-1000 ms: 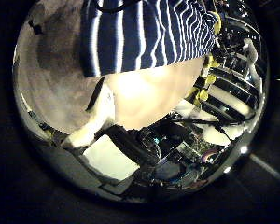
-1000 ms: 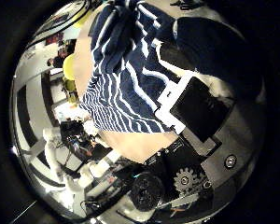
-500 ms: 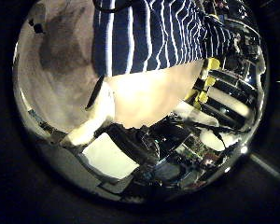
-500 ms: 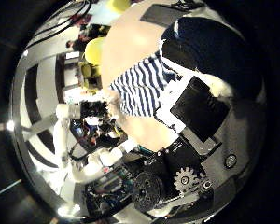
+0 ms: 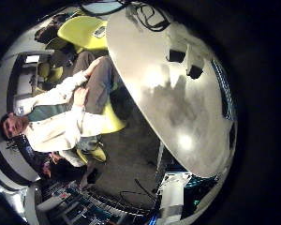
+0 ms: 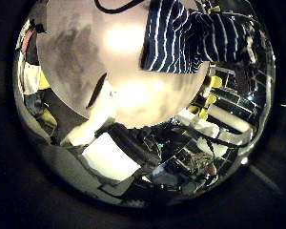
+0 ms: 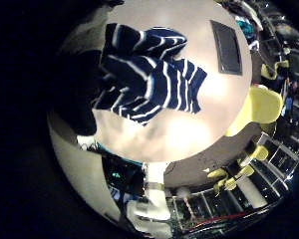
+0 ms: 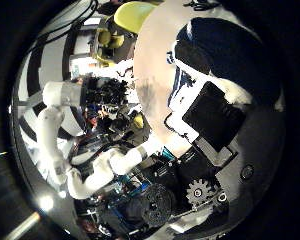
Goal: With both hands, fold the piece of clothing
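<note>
Partly folded, by the look of it: striped garment (image 7: 149, 80) lying bunched on the pale table (image 7: 219, 110), sleeves still splayed, touching the right hand. Hands' fingers: cannot tell, open or curled. Left to do: square up, finish folds.

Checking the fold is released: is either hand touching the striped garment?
Yes, the right hand. The right little finger side palm view shows the striped garment running into the right hand.
</note>
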`<action>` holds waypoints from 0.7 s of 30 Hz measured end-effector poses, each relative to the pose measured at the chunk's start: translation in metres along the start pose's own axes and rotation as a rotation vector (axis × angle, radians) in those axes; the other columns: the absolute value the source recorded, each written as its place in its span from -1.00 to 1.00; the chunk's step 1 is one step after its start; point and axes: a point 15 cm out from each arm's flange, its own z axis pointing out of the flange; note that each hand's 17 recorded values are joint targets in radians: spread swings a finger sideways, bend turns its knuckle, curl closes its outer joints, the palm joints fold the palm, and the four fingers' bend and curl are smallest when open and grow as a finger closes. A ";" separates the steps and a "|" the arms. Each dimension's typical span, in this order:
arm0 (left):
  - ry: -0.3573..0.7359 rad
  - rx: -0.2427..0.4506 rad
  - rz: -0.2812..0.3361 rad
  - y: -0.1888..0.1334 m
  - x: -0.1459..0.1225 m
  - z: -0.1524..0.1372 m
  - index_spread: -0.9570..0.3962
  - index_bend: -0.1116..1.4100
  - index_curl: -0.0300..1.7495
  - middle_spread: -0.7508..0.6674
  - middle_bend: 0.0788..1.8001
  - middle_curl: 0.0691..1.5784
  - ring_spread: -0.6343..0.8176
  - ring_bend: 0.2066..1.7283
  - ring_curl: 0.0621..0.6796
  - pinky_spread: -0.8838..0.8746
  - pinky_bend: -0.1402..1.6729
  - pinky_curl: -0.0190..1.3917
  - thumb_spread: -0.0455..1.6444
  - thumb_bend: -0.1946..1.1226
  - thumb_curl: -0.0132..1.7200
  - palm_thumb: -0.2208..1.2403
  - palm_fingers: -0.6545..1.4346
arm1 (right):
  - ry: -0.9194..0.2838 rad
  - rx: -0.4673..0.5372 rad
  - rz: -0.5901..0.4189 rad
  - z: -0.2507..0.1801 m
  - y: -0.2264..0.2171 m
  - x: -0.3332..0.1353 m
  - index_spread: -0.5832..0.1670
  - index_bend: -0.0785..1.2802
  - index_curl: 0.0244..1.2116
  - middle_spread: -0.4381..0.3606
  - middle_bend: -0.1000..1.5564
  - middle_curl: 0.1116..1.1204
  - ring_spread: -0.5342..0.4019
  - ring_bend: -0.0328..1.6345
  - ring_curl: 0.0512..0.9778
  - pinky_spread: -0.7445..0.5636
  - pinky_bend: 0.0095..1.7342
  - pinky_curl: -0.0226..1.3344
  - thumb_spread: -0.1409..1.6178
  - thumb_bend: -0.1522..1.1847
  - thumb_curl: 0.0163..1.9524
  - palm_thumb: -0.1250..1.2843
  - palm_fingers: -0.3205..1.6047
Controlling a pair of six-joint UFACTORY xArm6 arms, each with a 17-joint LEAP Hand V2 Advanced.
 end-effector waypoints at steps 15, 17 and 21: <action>0.010 0.007 -0.032 0.021 -0.009 -0.001 0.34 -0.63 -0.56 0.12 -0.86 -0.54 -0.21 -0.21 -0.28 -0.12 -0.25 -0.26 0.45 -0.73 -0.56 0.06 -0.11 | -0.011 -0.106 -0.121 0.026 -0.011 -0.002 -0.45 -0.39 -0.09 -0.10 -0.09 -0.26 -0.02 0.30 -0.10 0.12 0.12 0.22 0.43 -0.82 -0.34 0.19 -0.71; 0.012 0.007 -0.030 0.021 -0.008 -0.001 0.34 -0.63 -0.56 0.12 -0.86 -0.54 -0.21 -0.21 -0.28 -0.12 -0.25 -0.26 0.45 -0.73 -0.56 0.06 -0.11 | -0.020 -0.112 -0.152 0.007 0.005 -0.004 -0.44 -0.42 -0.14 -0.07 -0.16 -0.32 0.12 0.23 -0.18 0.26 0.07 0.16 0.43 -0.81 -0.35 0.17 -0.72; 0.019 0.010 -0.023 0.022 -0.002 -0.003 0.34 -0.63 -0.56 0.12 -0.86 -0.54 -0.21 -0.21 -0.28 -0.13 -0.24 -0.26 0.44 -0.73 -0.56 0.05 -0.11 | -0.017 -0.046 -0.184 -0.045 0.032 -0.003 -0.42 -0.49 -0.22 -0.03 -0.28 -0.41 0.35 0.12 -0.30 0.53 0.00 0.06 0.44 -0.80 -0.38 0.17 -0.68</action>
